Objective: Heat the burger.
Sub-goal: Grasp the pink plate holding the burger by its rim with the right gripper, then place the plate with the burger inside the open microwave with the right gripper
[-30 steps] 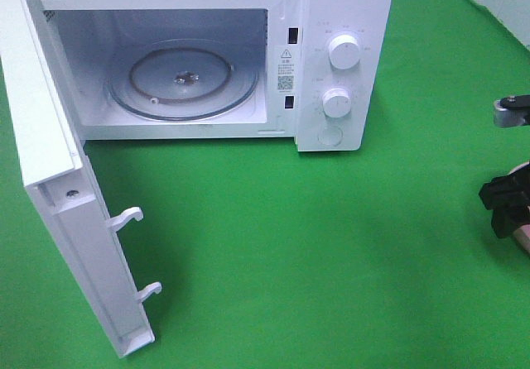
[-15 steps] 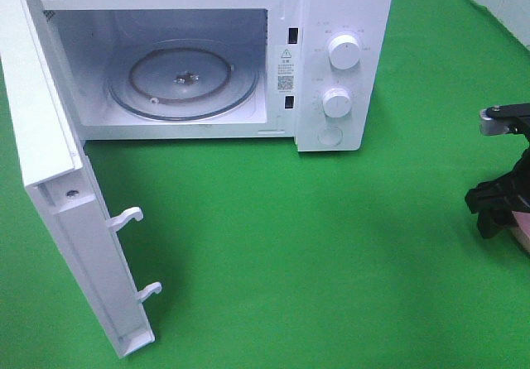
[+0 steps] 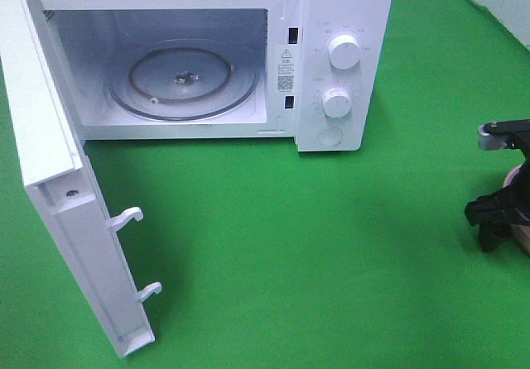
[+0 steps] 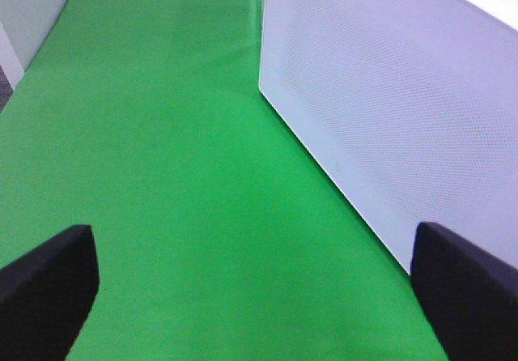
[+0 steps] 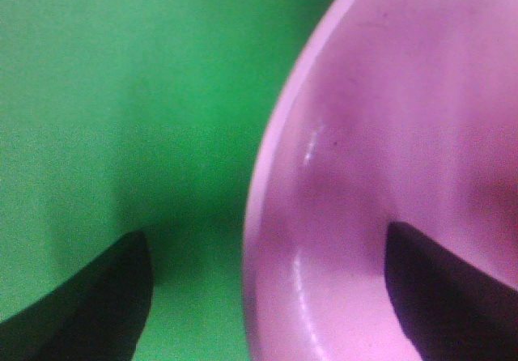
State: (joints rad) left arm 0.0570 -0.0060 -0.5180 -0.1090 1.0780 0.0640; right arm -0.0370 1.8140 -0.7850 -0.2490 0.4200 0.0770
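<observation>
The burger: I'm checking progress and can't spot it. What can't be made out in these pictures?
- Burger: in no view.
- Pink plate: cut off by exterior high's right edge and the right gripper; right wrist view shows only a blurred part.
- Microwave dial labels: exterior high, too small to read.

A staged lab tabletop — green cloth (image 3: 331, 245), white microwave (image 3: 364, 21) standing open.

Pink plate (image 5: 388, 118), gripper (image 5: 265, 235) astride rim (wide), grn cloth (image 5: 121, 94)

microwave (image 3: 344, 5): 1 | knobs (image 3: 344, 52) (image 3: 336, 103): 2 | pink plate (image 5: 388, 134): 1 | end effectors (image 4: 255, 296) (image 5: 267, 296): 2
</observation>
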